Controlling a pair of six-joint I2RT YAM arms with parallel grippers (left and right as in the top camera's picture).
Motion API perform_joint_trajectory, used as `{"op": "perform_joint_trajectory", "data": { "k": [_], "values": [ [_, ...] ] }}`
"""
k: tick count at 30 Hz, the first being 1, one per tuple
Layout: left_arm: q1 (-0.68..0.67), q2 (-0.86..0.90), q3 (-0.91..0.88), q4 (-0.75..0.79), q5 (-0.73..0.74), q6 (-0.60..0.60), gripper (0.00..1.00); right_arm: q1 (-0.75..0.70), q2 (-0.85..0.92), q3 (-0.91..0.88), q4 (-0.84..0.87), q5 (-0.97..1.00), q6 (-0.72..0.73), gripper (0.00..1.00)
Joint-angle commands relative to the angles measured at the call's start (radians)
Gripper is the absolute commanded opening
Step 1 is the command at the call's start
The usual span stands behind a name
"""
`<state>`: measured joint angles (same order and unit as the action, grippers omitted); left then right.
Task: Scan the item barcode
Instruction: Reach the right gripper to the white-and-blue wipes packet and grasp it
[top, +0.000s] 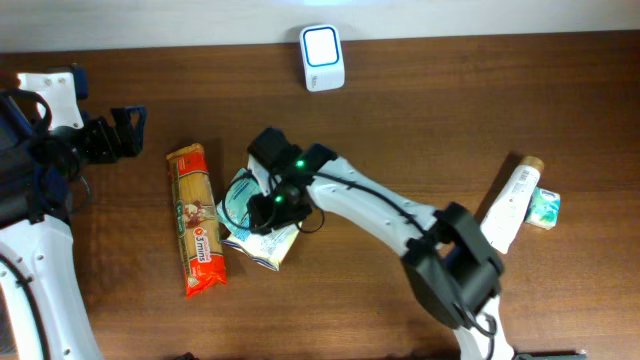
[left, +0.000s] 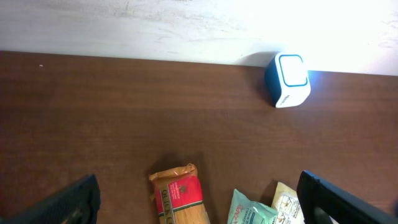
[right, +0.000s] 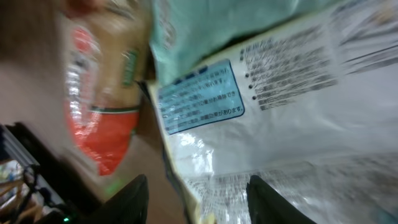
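We're at pickup: right jaws parted over the packet (right: 298, 124), left jaws wide, empty. Next: grip it, then face the scanner (top: 322, 58).

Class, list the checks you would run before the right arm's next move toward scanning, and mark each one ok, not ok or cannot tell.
1. Scanner lit and unobstructed: ok.
2. Right jaws above the white packet: ok.
3. Right jaws apart: ok.
4. White packet gripped: not ok.
5. Barcode found on the white packet: cannot tell, the print is blurred.
6. Left jaws open, off to the side of the items: ok.
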<state>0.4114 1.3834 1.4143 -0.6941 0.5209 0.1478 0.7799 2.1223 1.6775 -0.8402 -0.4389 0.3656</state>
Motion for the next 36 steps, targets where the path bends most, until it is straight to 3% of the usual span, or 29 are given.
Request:
{"op": "perform_joint_trajectory", "data": {
  "k": [1, 5, 7, 11, 13, 16, 17, 20, 23, 28, 32, 36],
  "values": [
    [-0.003, -0.009, 0.011, 0.001, 0.014, -0.008, 0.99, 0.003, 0.061, 0.008, -0.014, -0.051, 0.018, 0.5],
    [-0.003, -0.009, 0.011, 0.001, 0.014, -0.008, 0.99, -0.066, 0.063, 0.008, -0.178, -0.02, -0.05, 0.5],
    [-0.003, -0.009, 0.011, 0.001, 0.013, -0.008, 0.99, -0.168, 0.063, 0.008, -0.285, 0.029, -0.153, 0.52],
    [-0.003, -0.009, 0.011, 0.001, 0.014, -0.008, 0.99, -0.34, 0.063, 0.008, -0.249, 0.087, -0.258, 0.56],
    [-0.003, -0.009, 0.011, 0.001, 0.014, -0.008, 0.99, -0.396, 0.063, 0.008, -0.173, 0.013, -0.337, 0.56],
    [-0.003, -0.009, 0.011, 0.001, 0.013, -0.008, 0.99, -0.405, 0.047, 0.011, -0.206, -0.185, -0.415, 0.56],
    [-0.003, -0.009, 0.011, 0.001, 0.014, -0.008, 0.99, -0.392, 0.021, 0.011, -0.228, -0.217, -0.418, 0.52],
    [-0.003, -0.009, 0.011, 0.001, 0.014, -0.008, 0.99, -0.334, -0.052, 0.035, -0.26, -0.166, -0.417, 0.5],
    [-0.003, -0.009, 0.011, 0.001, 0.014, -0.008, 0.99, -0.253, -0.063, 0.186, -0.371, -0.061, -0.416, 0.51],
    [-0.003, -0.009, 0.011, 0.001, 0.014, -0.008, 0.99, -0.066, 0.031, 0.162, -0.124, -0.049, -0.107, 0.5],
    [-0.003, -0.009, 0.011, 0.001, 0.014, -0.008, 0.99, 0.039, 0.155, 0.162, -0.064, -0.042, -0.053, 0.5],
    [-0.003, -0.009, 0.011, 0.001, 0.014, -0.008, 0.99, 0.02, 0.17, 0.162, -0.125, -0.045, -0.016, 0.5]
  ]
}}
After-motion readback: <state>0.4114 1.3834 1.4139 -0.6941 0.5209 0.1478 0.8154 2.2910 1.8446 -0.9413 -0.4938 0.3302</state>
